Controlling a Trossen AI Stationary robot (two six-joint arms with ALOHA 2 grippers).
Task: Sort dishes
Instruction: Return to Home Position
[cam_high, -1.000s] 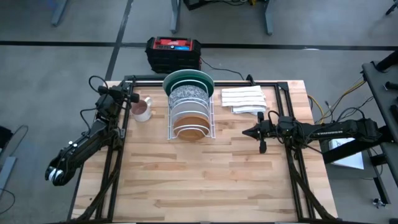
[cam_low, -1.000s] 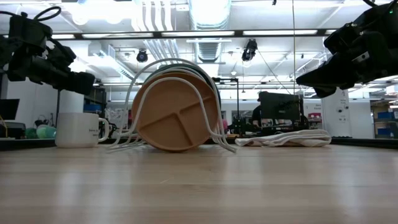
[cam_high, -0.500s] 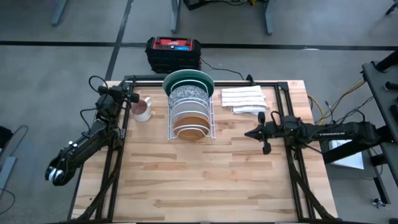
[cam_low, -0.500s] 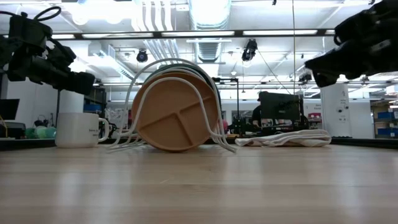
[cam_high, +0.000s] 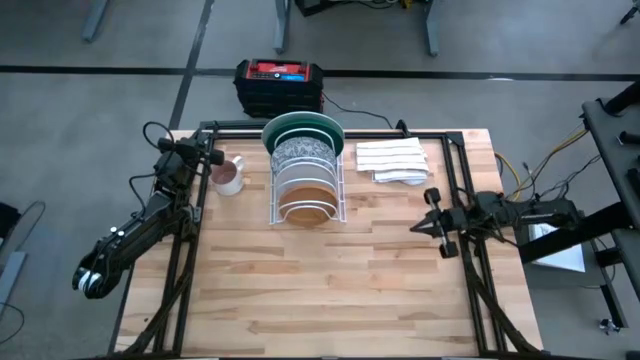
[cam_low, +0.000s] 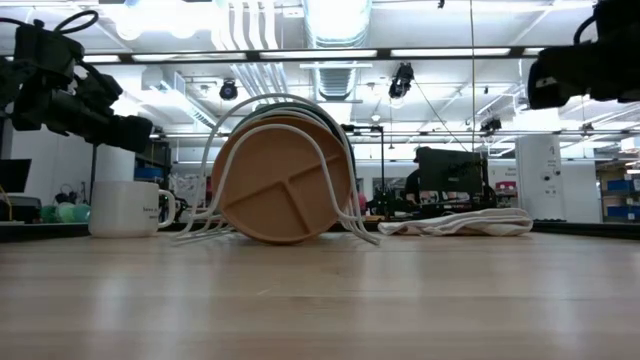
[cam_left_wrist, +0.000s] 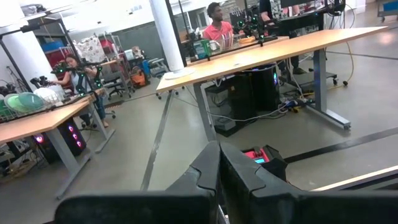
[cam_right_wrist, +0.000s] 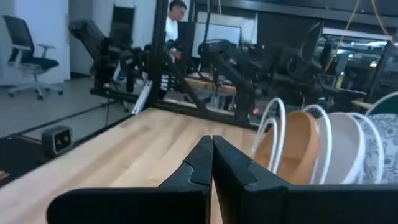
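Four dishes stand on edge in a white wire rack (cam_high: 272, 190) at the table's far middle: a dark green plate (cam_high: 305, 126) at the back, then a grey-speckled one (cam_high: 305, 152), a plain white one (cam_high: 305, 180) and a tan-brown one (cam_high: 305, 208) (cam_low: 285, 185) in front. My left gripper (cam_high: 214, 158) (cam_left_wrist: 219, 163) is shut and holds nothing; it hovers at the far left beside the mug. My right gripper (cam_high: 413, 228) (cam_right_wrist: 212, 155) is shut and holds nothing. It floats above the table right of the rack, pointing level at the plates.
A pink-and-white mug (cam_high: 229, 177) stands left of the rack. Folded white cloths (cam_high: 392, 160) lie at the far right. A red-and-black box (cam_high: 279, 84) sits on the floor behind the table. Bare wood fills the near half. People show in the room beyond.
My right gripper has drawn back toward the table's right edge and a little toward its near edge, rising slightly and rolling somewhat as it went. It stays shut. The plates and the rack have kept still.
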